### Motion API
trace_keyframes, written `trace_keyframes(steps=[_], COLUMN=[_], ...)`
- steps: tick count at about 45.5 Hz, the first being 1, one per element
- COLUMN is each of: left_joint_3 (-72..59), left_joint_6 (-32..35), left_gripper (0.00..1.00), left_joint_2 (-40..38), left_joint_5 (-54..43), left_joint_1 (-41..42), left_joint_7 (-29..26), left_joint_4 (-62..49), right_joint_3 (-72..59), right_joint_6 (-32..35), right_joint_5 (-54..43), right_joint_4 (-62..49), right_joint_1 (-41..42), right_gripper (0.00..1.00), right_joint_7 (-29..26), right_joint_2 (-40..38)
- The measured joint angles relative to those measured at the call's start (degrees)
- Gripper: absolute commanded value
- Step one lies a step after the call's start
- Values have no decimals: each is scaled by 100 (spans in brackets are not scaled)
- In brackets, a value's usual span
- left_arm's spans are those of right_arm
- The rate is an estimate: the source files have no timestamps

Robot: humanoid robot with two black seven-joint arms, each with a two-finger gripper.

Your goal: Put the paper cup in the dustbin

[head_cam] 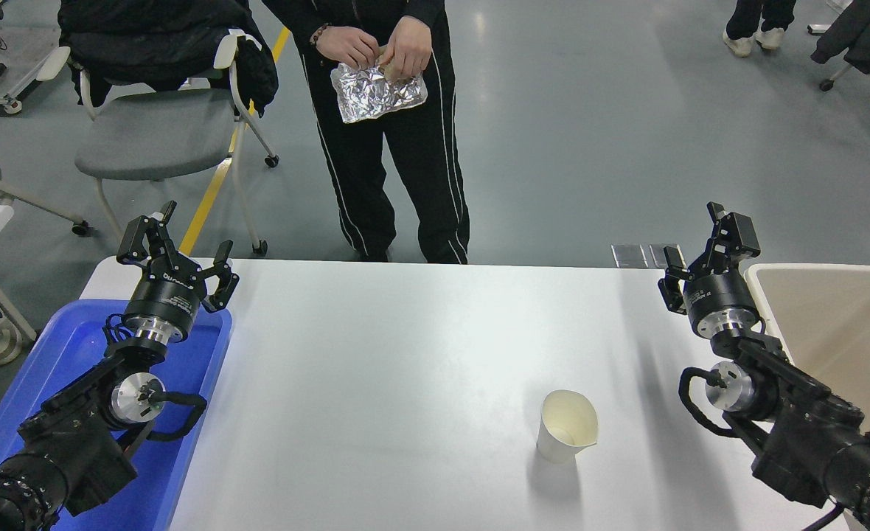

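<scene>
The paper cup (567,425), white with a cream inside and a squashed rim, stands upright on the white table (405,354) at the front right of middle. The beige dustbin (837,324) stands at the table's right edge. My right gripper (704,243) is open and empty near the table's far right edge, just left of the dustbin and well behind the cup. My left gripper (173,240) is open and empty, parked at the far left over a blue tray (74,346).
A person in black stands beyond the table's far edge, holding a crumpled foil bag (376,90) in both hands. A grey chair (158,133) with a black coat stands at the back left. Other people's feet show at the top right.
</scene>
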Motion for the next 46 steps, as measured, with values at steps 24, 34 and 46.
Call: trace_keyframes(steps=[24, 34, 46], left_joint_3=[0, 0, 0], left_joint_6=[0, 0, 0], left_gripper=[100, 100, 100], left_joint_2=[0, 0, 0], left_joint_5=[0, 0, 0], left_joint_1=[0, 0, 0], left_joint_7=[-5, -5, -4], left_joint_4=[0, 0, 0], right_joint_3=[-51, -51, -56], right_joint_6=[24, -7, -23], right_joint_5=[0, 0, 0], right_joint_4=[-16, -35, -43], right_joint_1=[-91, -126, -101], right_gripper=[100, 99, 99], right_joint_7=[52, 56, 58], right_joint_2=[-22, -42, -82])
